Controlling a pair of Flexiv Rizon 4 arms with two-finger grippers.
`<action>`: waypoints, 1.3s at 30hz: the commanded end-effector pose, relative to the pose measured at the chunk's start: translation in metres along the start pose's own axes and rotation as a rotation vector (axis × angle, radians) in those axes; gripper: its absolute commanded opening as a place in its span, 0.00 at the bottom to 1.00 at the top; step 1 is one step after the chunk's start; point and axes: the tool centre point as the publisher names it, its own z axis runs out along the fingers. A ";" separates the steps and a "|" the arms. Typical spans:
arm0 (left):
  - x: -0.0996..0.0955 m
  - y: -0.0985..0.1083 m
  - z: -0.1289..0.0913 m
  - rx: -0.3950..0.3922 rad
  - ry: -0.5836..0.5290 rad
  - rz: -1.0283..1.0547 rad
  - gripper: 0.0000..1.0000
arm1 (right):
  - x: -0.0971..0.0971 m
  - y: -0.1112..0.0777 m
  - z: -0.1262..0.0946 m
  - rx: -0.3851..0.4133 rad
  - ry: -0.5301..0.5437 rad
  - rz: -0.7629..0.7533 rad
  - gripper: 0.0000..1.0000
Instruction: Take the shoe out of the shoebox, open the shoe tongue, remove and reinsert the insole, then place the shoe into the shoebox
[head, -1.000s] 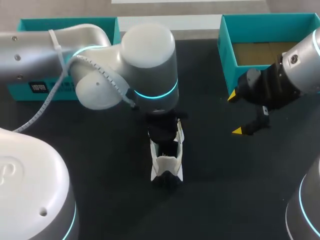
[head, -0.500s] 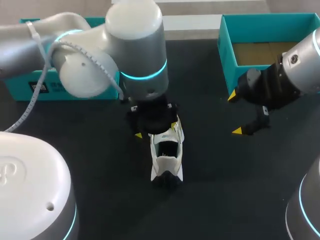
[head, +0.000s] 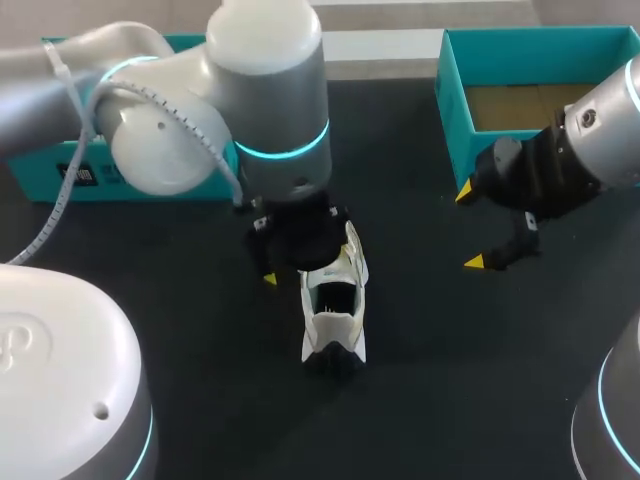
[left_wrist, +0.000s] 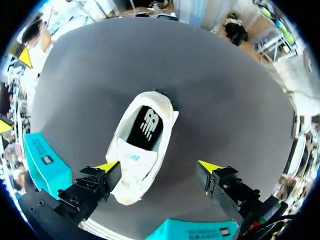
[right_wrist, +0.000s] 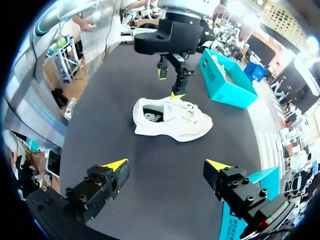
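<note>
On the dark tabletop, the white shoe lies outside the shoebox, beneath the wide-spread left claw. The right claw gapes too, well apart. The left should probably pinch the tongue squarely and lift gently.

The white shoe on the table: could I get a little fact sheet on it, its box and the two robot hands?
Shoe: white sneaker, upright on the black table, outside the box
Insole: black, lying inside the shoe
Shoebox: teal, open, at the table's far right, no shoe seen in it
Left gripper: open, above the shoe's front part, holding nothing
Right gripper: open, empty, off to the shoe's right, near the shoebox
</note>
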 end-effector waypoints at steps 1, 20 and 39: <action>0.006 -0.009 0.007 0.048 0.087 -0.569 1.00 | 0.000 0.001 0.002 0.004 -0.002 0.001 1.00; 0.032 -0.030 0.000 0.108 0.019 -0.921 1.00 | 0.000 0.001 0.002 0.004 -0.002 0.001 1.00; 0.007 -0.079 0.035 0.074 -0.065 -1.046 1.00 | 0.000 0.001 0.002 0.004 -0.002 0.001 1.00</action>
